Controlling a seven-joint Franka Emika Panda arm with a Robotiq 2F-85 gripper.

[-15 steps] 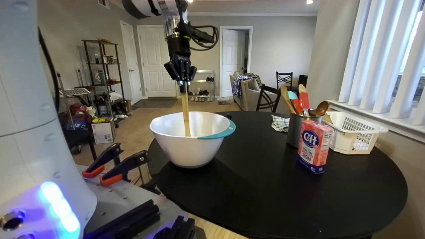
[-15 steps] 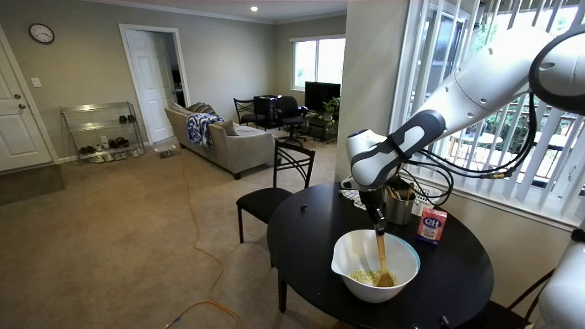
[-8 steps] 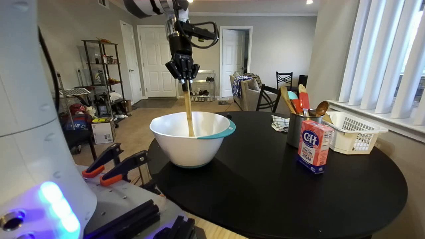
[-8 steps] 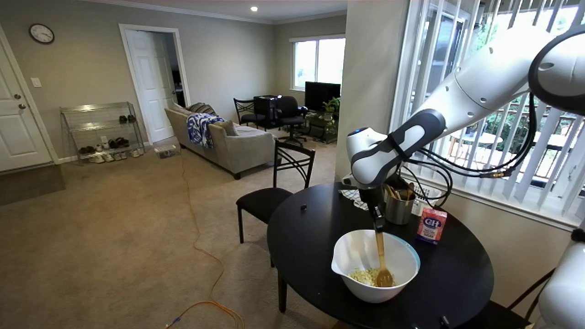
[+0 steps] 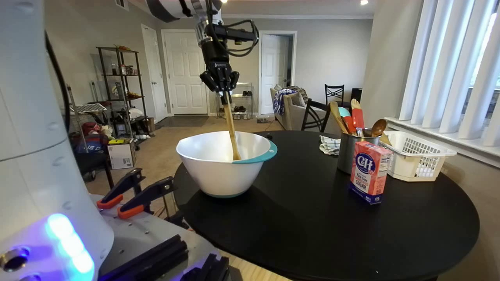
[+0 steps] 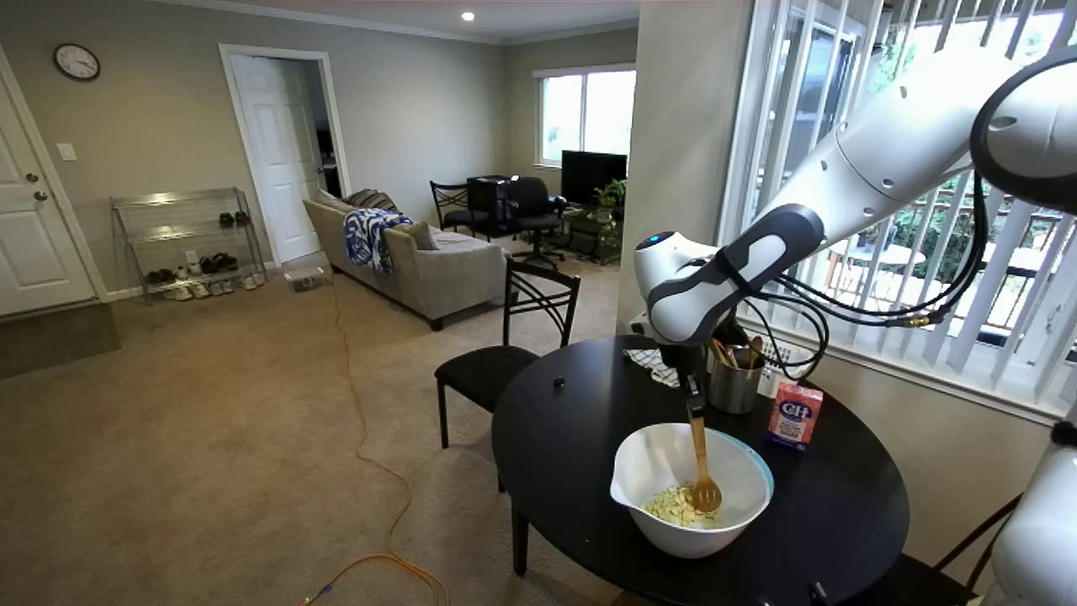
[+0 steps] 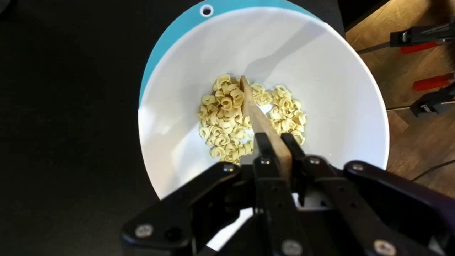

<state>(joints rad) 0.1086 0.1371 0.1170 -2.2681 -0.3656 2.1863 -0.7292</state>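
I had the gripper [image 7: 276,141] closed firmly on the handle of the spoon [image 6: 700,459], one of its fingers [image 7: 262,144] pressed to either side of the wood. The spoon stood in the bowl [image 5: 218,179], and the bowl sat on the table [image 5: 312,222].

The slant of the spoon was, I judged, the thing to mind. It lay straight below the gripper only in part: its long axis ran steeply down from the fingers but tilted, with the blade [image 6: 707,497] offset toward the teal handle [image 7: 170,41] on the bowl's rim. My wrist view gave the same offset, the blade appearing beyond the fingers on that side. From there it looked nearly edge-on, down among the pasta [image 7: 225,124], a larger heap to one side of it, a smaller clump to the other, and a bare patch of bowl just beside the wood. Whether it touched the bottom, I couldn't tell.

The fingers themselves were above the rim, apart from the bowl. Across the table stood the sugar [image 5: 369,171], near the can [image 6: 734,389] of utensils [image 5: 358,117].
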